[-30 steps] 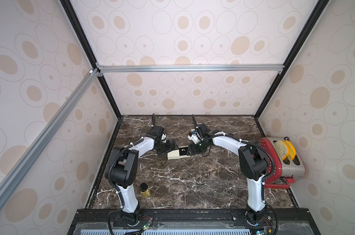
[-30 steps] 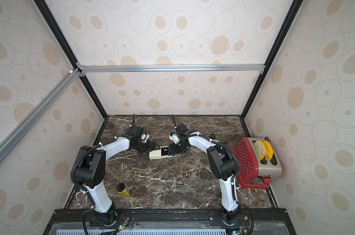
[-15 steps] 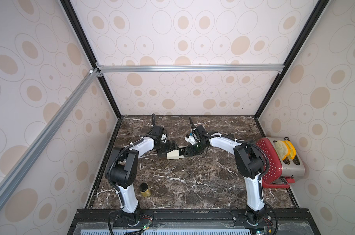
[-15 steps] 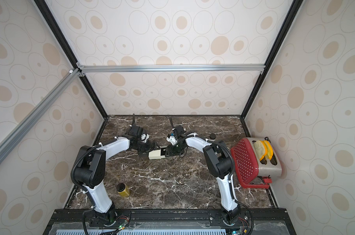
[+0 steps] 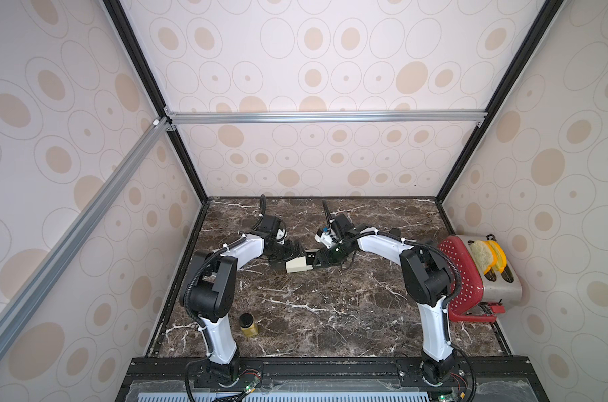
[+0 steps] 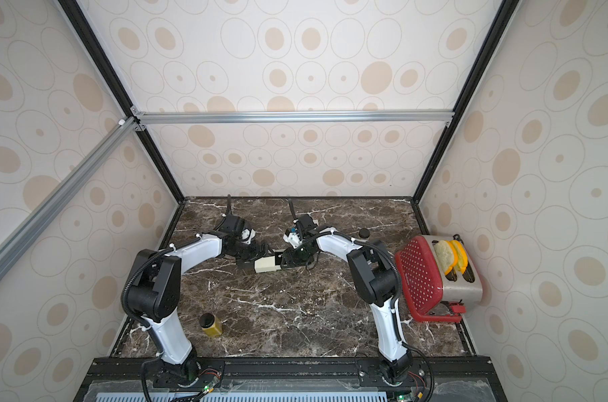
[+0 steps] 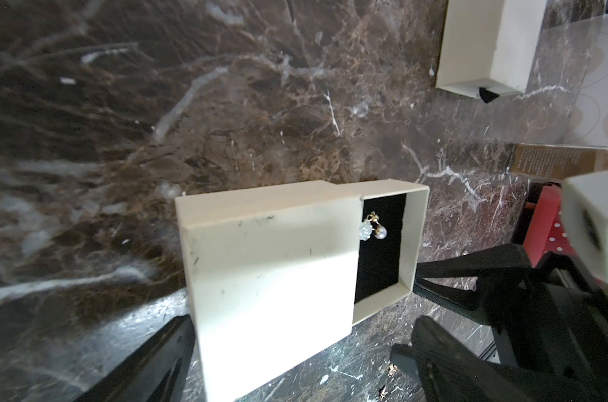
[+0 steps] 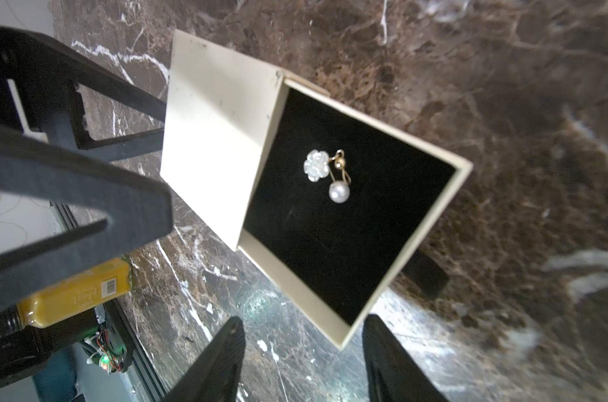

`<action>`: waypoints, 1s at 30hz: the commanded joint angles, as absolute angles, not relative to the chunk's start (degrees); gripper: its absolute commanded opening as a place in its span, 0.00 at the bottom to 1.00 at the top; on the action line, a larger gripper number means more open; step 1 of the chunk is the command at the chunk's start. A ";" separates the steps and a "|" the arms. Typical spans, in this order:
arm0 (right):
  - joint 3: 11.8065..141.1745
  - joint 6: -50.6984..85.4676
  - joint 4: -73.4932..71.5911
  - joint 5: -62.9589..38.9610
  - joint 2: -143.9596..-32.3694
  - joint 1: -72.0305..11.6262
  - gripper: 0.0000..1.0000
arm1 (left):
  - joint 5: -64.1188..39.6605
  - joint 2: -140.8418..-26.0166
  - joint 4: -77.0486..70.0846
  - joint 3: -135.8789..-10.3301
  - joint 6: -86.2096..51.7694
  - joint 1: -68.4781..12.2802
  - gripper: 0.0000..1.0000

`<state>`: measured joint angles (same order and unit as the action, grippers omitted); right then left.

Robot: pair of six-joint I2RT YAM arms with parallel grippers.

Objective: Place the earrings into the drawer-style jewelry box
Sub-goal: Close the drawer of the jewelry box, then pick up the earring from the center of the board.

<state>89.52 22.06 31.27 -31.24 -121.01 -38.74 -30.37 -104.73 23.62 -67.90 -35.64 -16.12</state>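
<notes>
Earrings [image 8: 327, 174] are lying loose in the half-out drawer [image 8: 445, 195], and with the spread left gripper [image 5: 294, 251] only straddling the sleeve [image 8: 212, 132], an off-centre shove from the parted right gripper [image 8: 302, 322] at its corner is risking jamming it.

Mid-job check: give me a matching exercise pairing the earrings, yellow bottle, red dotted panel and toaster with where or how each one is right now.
Things:
1. earrings
2. yellow bottle
3. red dotted panel
4. toaster

Places or states:
A. on the side of the toaster
B. on the black lining of the pulled-out drawer
C. slices standing in its slots
D. on the table near the left arm base

Pairs: 1-B, 2-D, 3-A, 4-C
</notes>
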 commanded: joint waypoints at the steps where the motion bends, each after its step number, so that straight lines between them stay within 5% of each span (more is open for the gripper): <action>1: 90.50 22.46 30.66 -32.40 -122.45 -39.29 0.58 | -29.98 -102.77 23.97 -67.72 -35.51 -16.25 0.99; 17: 89.27 17.57 41.74 -20.84 -112.54 -37.85 0.59 | -24.99 -98.19 27.33 -70.94 -33.09 -13.29 0.99; 24: 75.85 19.71 51.31 -0.93 -99.22 -35.91 0.51 | -23.65 -90.96 27.13 -67.01 -31.92 -21.56 0.99; 30: 66.74 21.91 47.55 0.60 -93.77 -27.67 0.42 | -25.53 -93.78 25.93 -69.43 -31.03 -28.05 0.99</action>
